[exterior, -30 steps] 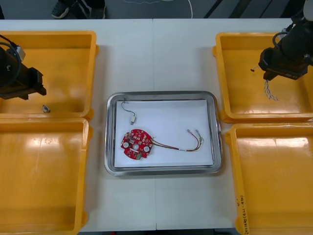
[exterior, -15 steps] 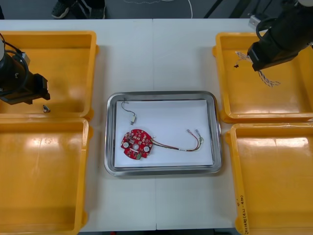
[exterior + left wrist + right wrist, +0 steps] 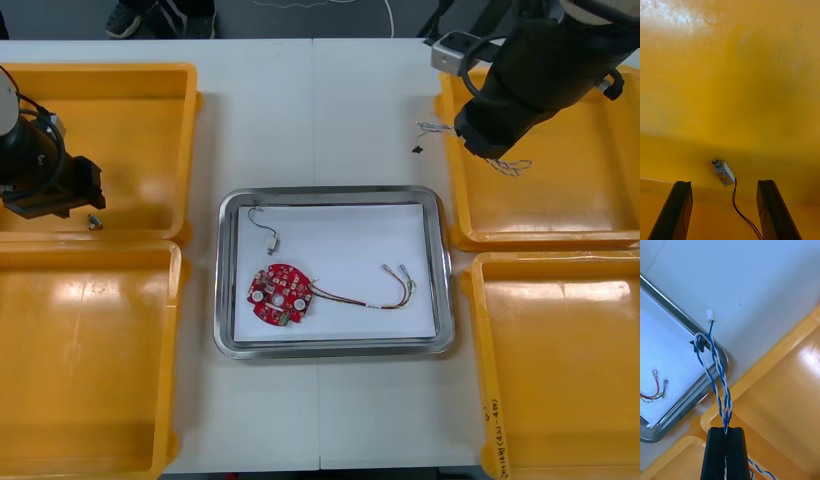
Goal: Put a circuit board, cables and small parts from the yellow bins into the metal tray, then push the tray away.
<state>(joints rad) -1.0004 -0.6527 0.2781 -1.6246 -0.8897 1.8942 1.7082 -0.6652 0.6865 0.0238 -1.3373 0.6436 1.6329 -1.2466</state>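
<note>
Light table (image 3: 330, 110) w/ metal tray (image 3: 335, 192) at centre, red circuit board (image 3: 279, 294) & red and yellow cable (image 3: 370, 298) inside. Upper right of frame: right gripper (image 3: 726, 429) clamped on twisted blue and white cable (image 3: 720, 386), which dangles over the table. Upper left: left gripper (image 3: 724, 182) spread wide above small metal part (image 3: 723, 173) in yellow bin (image 3: 120, 75).

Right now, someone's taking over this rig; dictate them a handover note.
Right gripper: shut on the blue and white cable, above the far right bin, near the metal tray.
Left gripper: open over a small metal part in the far left bin.
Done: circuit board, red and yellow cable and black cable lie in the tray.
Left: cable in, small part in, push tray away.
</note>
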